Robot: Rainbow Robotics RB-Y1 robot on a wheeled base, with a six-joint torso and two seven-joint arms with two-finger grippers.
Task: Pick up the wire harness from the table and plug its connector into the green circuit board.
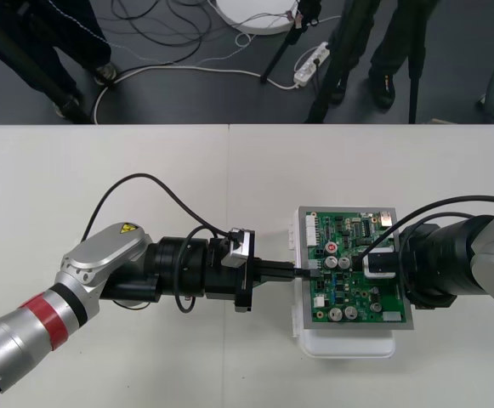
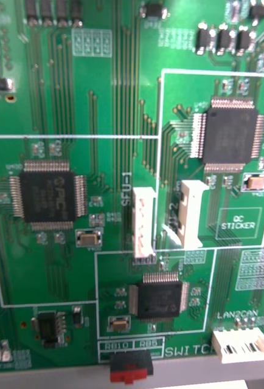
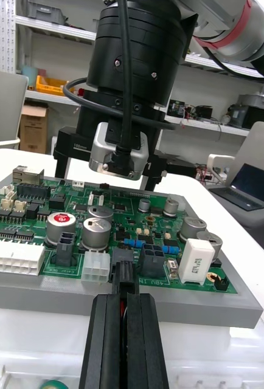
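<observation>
The green circuit board (image 1: pixel 357 293) lies on its white base (image 1: pixel 349 347) right of the table's middle. My left gripper (image 1: pixel 302 269) reaches in level from the left to the board's left edge. In the left wrist view its fingers (image 3: pixel 101 340) are shut on the harness, with a red wire between them. The black plug (image 3: pixel 121 271) sticks out ahead of the left gripper (image 3: pixel 125 299) and meets the board (image 3: pixel 41 240) at its edge, between a white connector and a black one. I cannot tell whether it is seated. My right gripper (image 1: pixel 374 263) hangs close over the board (image 2: pixel 107 121), and the left wrist view shows this other gripper (image 3: pixel 120 152) at the board's far side, well beyond the plug.
Tall capacitors (image 3: pixel 97 231) and a white relay block (image 3: pixel 194 260) stand on the board around the plug. A black cable (image 1: pixel 144 183) loops off the left arm over the table. A seam (image 1: pixel 229 170) in the table runs towards the far edge.
</observation>
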